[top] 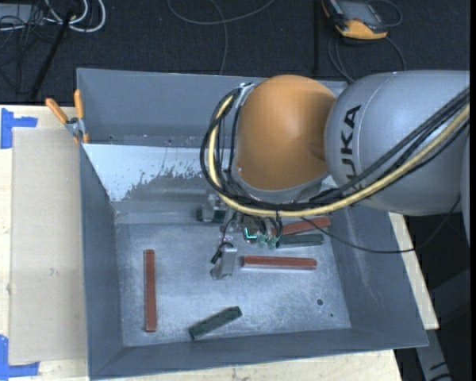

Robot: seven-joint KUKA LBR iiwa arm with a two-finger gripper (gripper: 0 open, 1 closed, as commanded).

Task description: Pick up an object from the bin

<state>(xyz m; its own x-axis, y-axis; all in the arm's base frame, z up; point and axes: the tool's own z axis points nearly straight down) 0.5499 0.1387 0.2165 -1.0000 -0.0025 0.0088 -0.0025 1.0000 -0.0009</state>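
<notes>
Dark carpet floor (182, 38) behind; loose cables (86, 16); orange-black device (357, 21) on floor.

Falls evenly from above; glares pale on the back wall of the bin (143, 173), darkens behind it.

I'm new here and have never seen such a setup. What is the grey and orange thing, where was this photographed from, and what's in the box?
It is a robot arm with an orange cover, reaching from the right into a grey metal bin. One camera looks down from above, slightly sideways. The arm's tip sits low near the bin's middle, beside the left end of a reddish-brown stick. A second reddish stick lies to the left, a dark bar by the near wall. Whether anything is held cannot be told.
</notes>
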